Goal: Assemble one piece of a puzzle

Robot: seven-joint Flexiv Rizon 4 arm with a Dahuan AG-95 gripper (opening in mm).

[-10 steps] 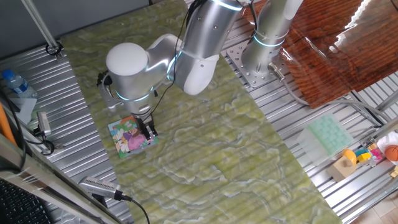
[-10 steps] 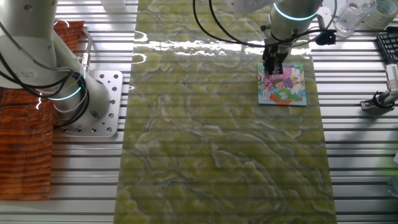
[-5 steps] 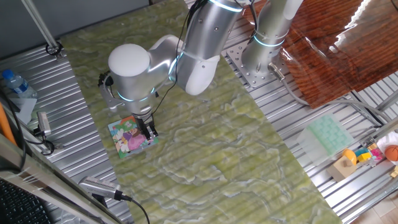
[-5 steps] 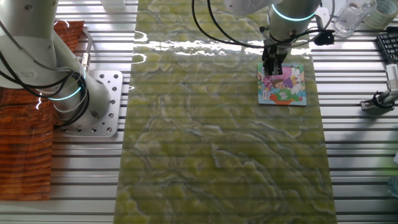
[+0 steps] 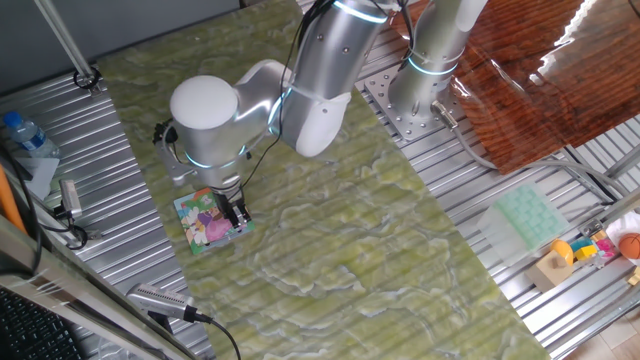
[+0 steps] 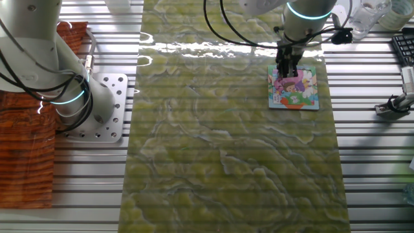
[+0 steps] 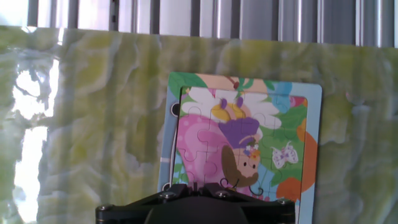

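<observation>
Puzzle (image 6: pixel 295 87) near mat (image 6: pixel 226 162) edge, jaws (image 6: pixel 285 70) over it

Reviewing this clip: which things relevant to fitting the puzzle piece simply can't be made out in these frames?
- The piece: not made out in any view; in both fixed views the gripper covers that part of the puzzle.
- Jaws open or shut: too small in the fixed views; the hand view shows only the dark gripper body.
- Bottom edge of the puzzle: hidden by that body in the hand view.
</observation>
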